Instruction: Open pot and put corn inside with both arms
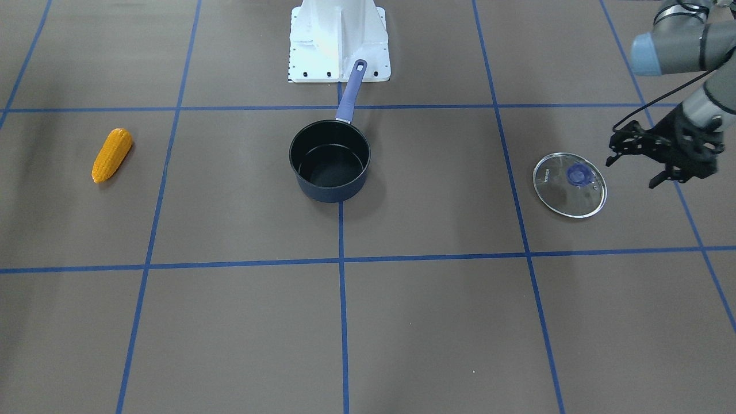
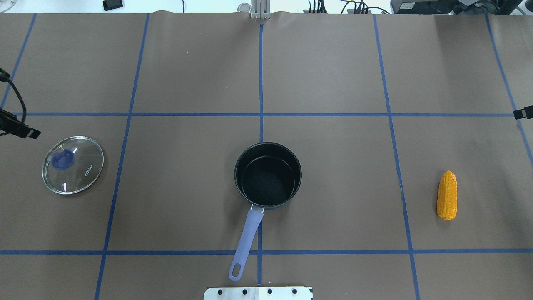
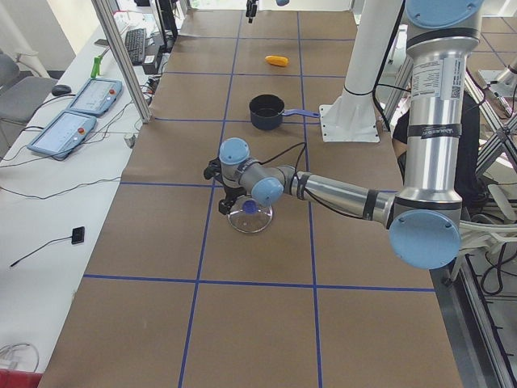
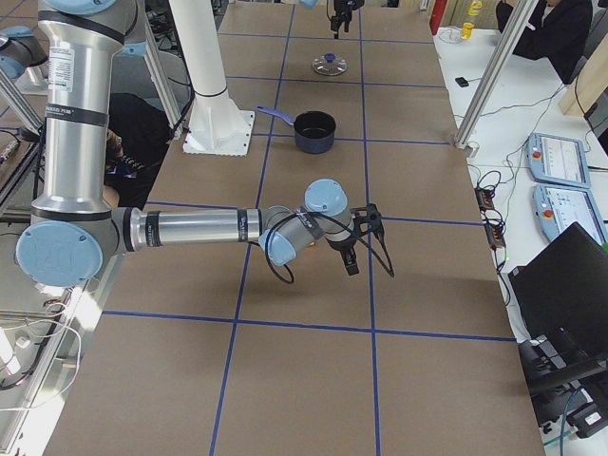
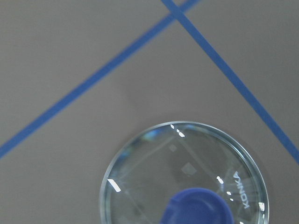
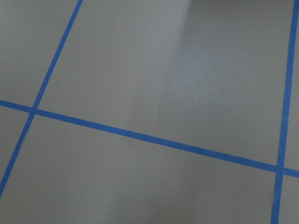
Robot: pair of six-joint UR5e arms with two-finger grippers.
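The open, empty left gripper (image 1: 632,171) is hovering beside the lifted-off lid (image 1: 569,185), the uncovered pot (image 1: 329,161) is sitting well beyond it, and the corn (image 2: 447,195) is lying ungrasped apart from the right gripper (image 4: 369,258), which is open too.

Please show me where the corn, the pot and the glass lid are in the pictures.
corn (image 2: 447,195): overhead exterior view, middle of the cob.
pot (image 2: 266,180): overhead exterior view, bare black inner floor.
glass lid (image 2: 63,159): overhead exterior view, its purple knob.
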